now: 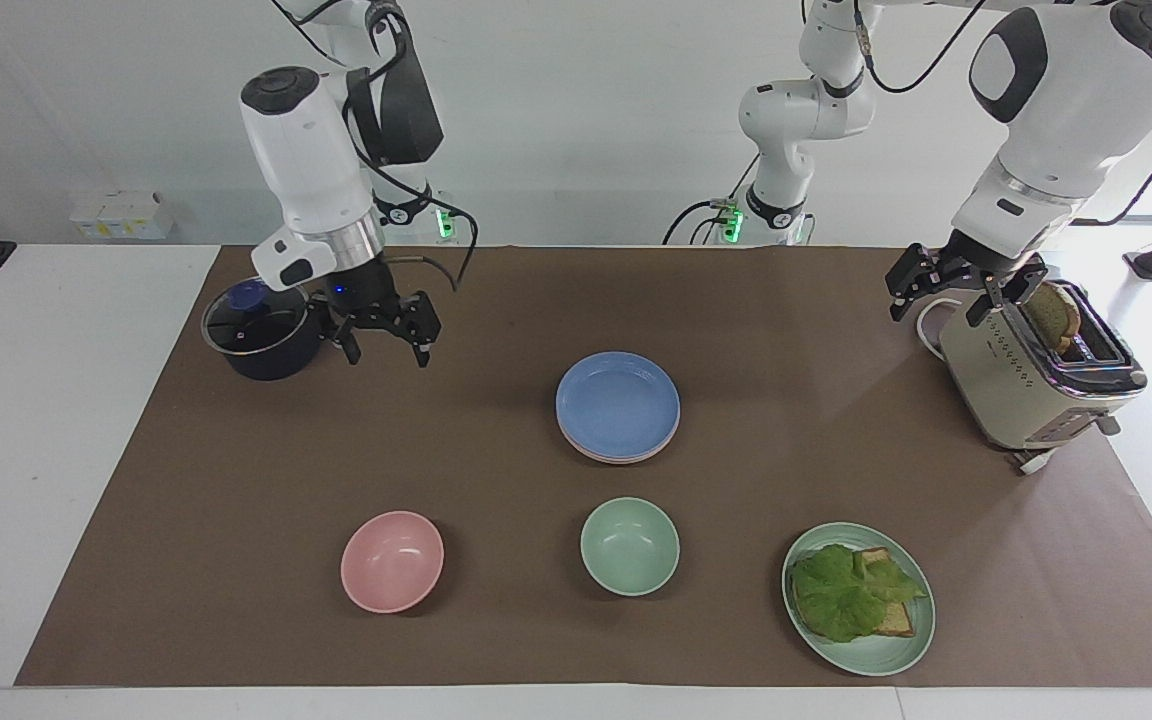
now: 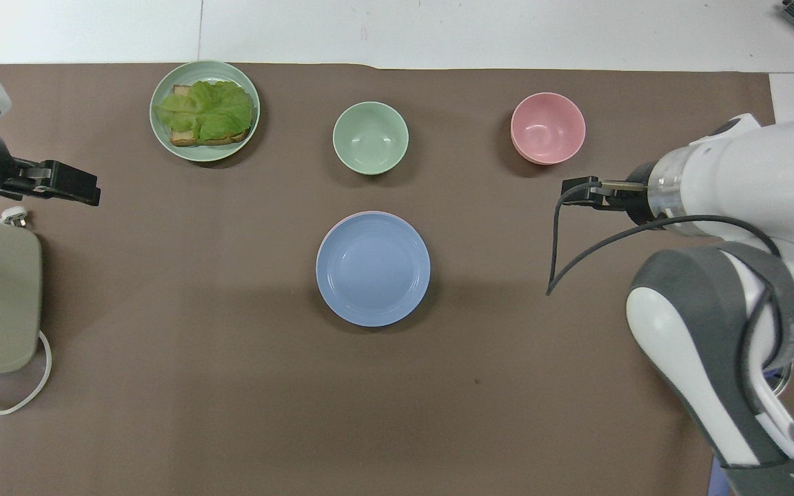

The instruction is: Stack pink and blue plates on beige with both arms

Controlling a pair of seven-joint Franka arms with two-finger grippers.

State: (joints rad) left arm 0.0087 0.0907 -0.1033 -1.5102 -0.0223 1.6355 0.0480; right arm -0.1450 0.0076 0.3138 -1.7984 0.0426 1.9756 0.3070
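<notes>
The blue plate [image 1: 618, 400] [image 2: 373, 269] lies on top of a stack in the middle of the brown mat. A thin rim of the pink plate [image 1: 616, 456] [image 2: 329, 226] shows under it. The beige plate is hidden. My right gripper [image 1: 386, 352] [image 2: 573, 193] hangs open and empty above the mat beside the dark pot, well clear of the stack. Over the mat next to the toaster, my left gripper [image 1: 934, 312] [image 2: 83, 189] waits open and holds nothing.
A dark pot [image 1: 261, 330] with a glass lid stands at the right arm's end. A beige toaster [image 1: 1036, 375] with toast stands at the left arm's end. Farther from the robots are a pink bowl [image 1: 392, 560], a green bowl [image 1: 630, 546] and a green plate [image 1: 901, 650] with lettuce and toast.
</notes>
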